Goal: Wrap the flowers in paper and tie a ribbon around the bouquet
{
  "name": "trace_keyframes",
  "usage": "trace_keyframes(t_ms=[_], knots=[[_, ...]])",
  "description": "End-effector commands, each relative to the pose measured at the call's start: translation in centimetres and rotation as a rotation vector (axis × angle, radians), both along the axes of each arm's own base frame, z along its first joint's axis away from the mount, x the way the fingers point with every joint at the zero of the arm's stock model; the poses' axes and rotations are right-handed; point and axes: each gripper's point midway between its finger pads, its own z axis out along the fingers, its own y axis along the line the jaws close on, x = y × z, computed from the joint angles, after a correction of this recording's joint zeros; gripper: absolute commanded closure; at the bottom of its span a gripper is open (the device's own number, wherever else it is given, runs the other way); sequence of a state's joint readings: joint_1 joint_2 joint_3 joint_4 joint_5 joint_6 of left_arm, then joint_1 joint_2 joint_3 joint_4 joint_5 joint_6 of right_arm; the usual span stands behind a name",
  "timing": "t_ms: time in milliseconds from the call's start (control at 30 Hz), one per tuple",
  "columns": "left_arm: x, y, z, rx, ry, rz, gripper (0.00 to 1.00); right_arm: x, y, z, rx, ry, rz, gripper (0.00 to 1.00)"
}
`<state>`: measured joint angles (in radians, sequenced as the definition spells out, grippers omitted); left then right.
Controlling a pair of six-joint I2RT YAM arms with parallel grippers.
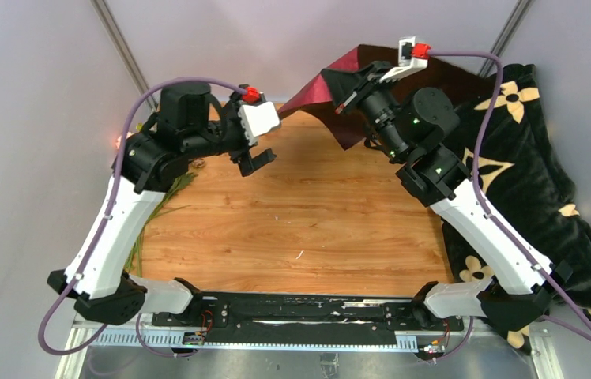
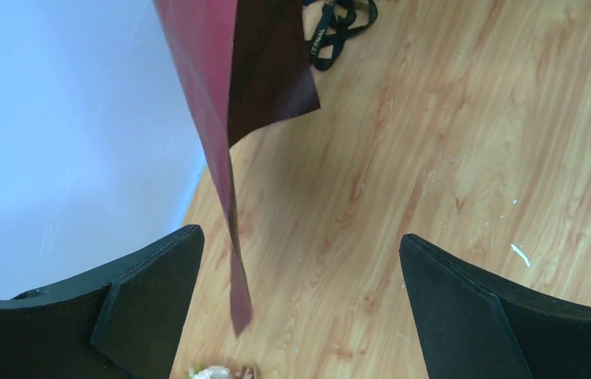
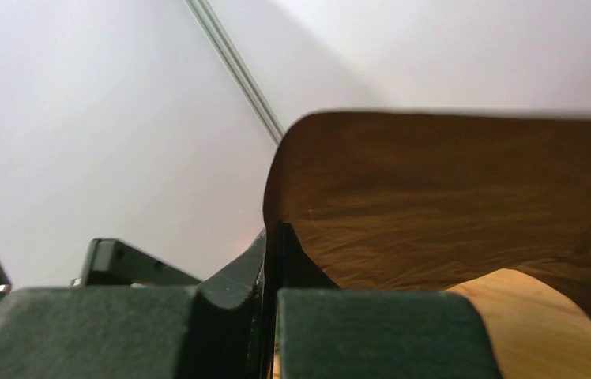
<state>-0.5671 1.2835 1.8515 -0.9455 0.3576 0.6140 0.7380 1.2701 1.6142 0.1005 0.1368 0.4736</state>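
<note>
The dark red paper (image 1: pixel 308 93) hangs lifted over the far edge of the wooden table (image 1: pixel 300 229). My right gripper (image 1: pixel 346 101) is shut on its upper edge, and the right wrist view shows the sheet (image 3: pixel 450 197) pinched between the closed fingers (image 3: pixel 229 280). My left gripper (image 1: pixel 254 163) is open just left of the sheet. In the left wrist view a corner of the paper (image 2: pixel 237 292) dangles loose between its spread jaws (image 2: pixel 300 237). The flowers (image 2: pixel 217 371) peek in below; their green stems (image 1: pixel 172 189) lie under my left arm. The black ribbon (image 2: pixel 340 24) lies coiled on the wood beyond the paper.
A black blanket with cream flower motifs (image 1: pixel 529 174) is heaped along the right side of the table, under my right arm. Pale walls close in the back and the left. Bare wood spans the middle between the two arms.
</note>
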Motion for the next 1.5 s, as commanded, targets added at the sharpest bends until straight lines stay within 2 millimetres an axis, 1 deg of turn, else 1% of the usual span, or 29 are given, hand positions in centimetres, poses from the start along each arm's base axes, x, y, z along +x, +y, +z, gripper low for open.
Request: trace_keyframes(t_ms=[0, 33, 67, 133, 200, 233, 267, 333, 367, 433, 467, 533, 567, 600, 633, 667, 700, 733, 800, 867, 933, 1000, 1067, 1133, 1167, 1267, 1300, 1367, 1467], knots=[[2.2, -1.0, -0.7, 0.040, -0.044, 0.014, 0.00, -1.1, 0.4, 0.0, -0.028, 0.002, -0.028, 1.00], [2.8, -1.0, -0.5, 0.033, -0.069, 0.039, 0.00, -1.3, 0.4, 0.2, -0.025, -0.003, -0.025, 1.00], [4.0, -0.8, -0.4, 0.026, -0.106, 0.082, 0.00, -1.6, 0.6, 0.4, -0.022, -0.007, -0.018, 1.00], [6.5, 0.3, 0.3, 0.020, -0.171, 0.214, 0.00, -2.2, 0.8, 0.8, -0.021, -0.015, -0.006, 1.00], [8.1, 1.1, 1.0, 0.013, -0.213, 0.302, 0.01, -2.6, 1.0, 1.0, -0.025, -0.021, 0.009, 1.00], [8.6, 1.5, 1.3, 0.011, -0.233, 0.337, 0.08, -2.8, 1.0, 1.1, -0.028, -0.022, 0.014, 1.00], [8.9, 1.6, 1.5, 0.005, -0.242, 0.354, 0.25, -2.9, 1.1, 1.2, -0.035, -0.023, 0.022, 1.00], [8.9, 1.8, 1.9, -0.023, -0.226, 0.377, 0.84, -3.1, 0.9, 1.3, -0.056, -0.032, 0.019, 1.00], [8.5, 1.7, 1.9, -0.034, -0.206, 0.368, 0.99, -3.2, 0.7, 1.3, -0.076, -0.041, 0.010, 1.00], [6.6, 1.0, 1.4, -0.047, -0.130, 0.299, 1.00, -3.3, 0.0, 1.4, -0.158, -0.070, -0.015, 0.98], [5.3, 0.8, 1.0, -0.052, -0.074, 0.261, 1.00, -3.7, -0.5, 2.0, -0.218, -0.110, -0.024, 0.85], [2.7, 0.6, 1.5, -0.089, -0.004, 0.204, 1.00, -4.6, -1.6, 2.4, -0.409, -0.207, -0.042, 0.38], [1.5, 0.8, 1.8, -0.104, 0.014, 0.186, 1.00, -5.0, -2.4, 1.1, -0.562, -0.227, -0.044, 0.20], [0.8, 1.3, 2.1, -0.111, 0.024, 0.189, 1.00, -5.3, -3.6, 1.0, -0.657, -0.270, -0.070, 0.10], [0.3, 1.6, 2.3, -0.112, 0.031, 0.194, 1.00, -5.5, -4.9, -0.3, -0.770, -0.280, -0.092, 0.05], [0.0, 2.2, 2.6, -0.112, 0.032, 0.209, 1.00, -6.4, -6.8, -1.5, -0.862, -0.297, -0.105, 0.01], [-0.3, 2.6, 2.9, -0.112, 0.027, 0.222, 1.00, -7.1, -7.7, -3.1, -0.945, -0.324, -0.094, 0.00], [-0.5, 3.1, 3.2, -0.106, 0.020, 0.238, 1.00, -8.0, -8.1, -5.8, -1.045, -0.373, -0.049, 0.00], [-0.4, 4.1, 4.0, -0.100, -0.009, 0.279, 1.00, -9.7, -10.0, -8.7, -1.125, -0.425, -0.037, 0.00], [-0.3, 4.9, 4.6, -0.089, -0.029, 0.313, 1.00, -10.7, -12.1, -10.9, -1.167, -0.426, -0.072, 0.00], [-0.6, 5.3, 5.4, -0.091, -0.044, 0.317, 1.00, -11.2, -13.5, -13.0, -1.199, -0.415, -0.097, 0.00], [-1.0, 5.5, 6.4, -0.101, -0.060, 0.313, 1.00, -11.1, -14.2, -15.1, -1.225, -0.375, -0.108, 0.00], [-1.6, 5.7, 7.2, -0.107, -0.074, 0.300, 1.00, -10.8, -14.4, -16.7, -1.244, -0.343, -0.108, 0.00], [-2.0, 6.0, 7.7, -0.106, -0.089, 0.290, 1.00, -10.4, -14.4, -16.8, -1.255, -0.322, -0.118, 0.00], [-2.2, 6.1, 7.8, -0.103, -0.098, 0.287, 1.00, -10.3, -14.3, -16.4, -1.252, -0.326, -0.118, 0.00], [-2.7, 6.3, 7.8, -0.090, -0.105, 0.275, 1.00, -10.3, -13.4, -14.2, -1.246, -0.387, -0.096, 0.00], [-2.9, 6.4, 7.8, -0.087, -0.103, 0.269, 1.00, -10.1, -13.0, -13.9, -1.254, -0.399, -0.083, 0.00], [-3.5, 6.5, 8.0, -0.089, -0.109, 0.255, 1.00, -9.4, -12.4, -14.2, -1.285, -0.389, -0.058, 0.00], [-3.9, 7.2, 8.2, -0.079, -0.125, 0.263, 1.00, -8.0, -12.8, -14.2, -1.244, -0.336, 0.003, 0.00]])
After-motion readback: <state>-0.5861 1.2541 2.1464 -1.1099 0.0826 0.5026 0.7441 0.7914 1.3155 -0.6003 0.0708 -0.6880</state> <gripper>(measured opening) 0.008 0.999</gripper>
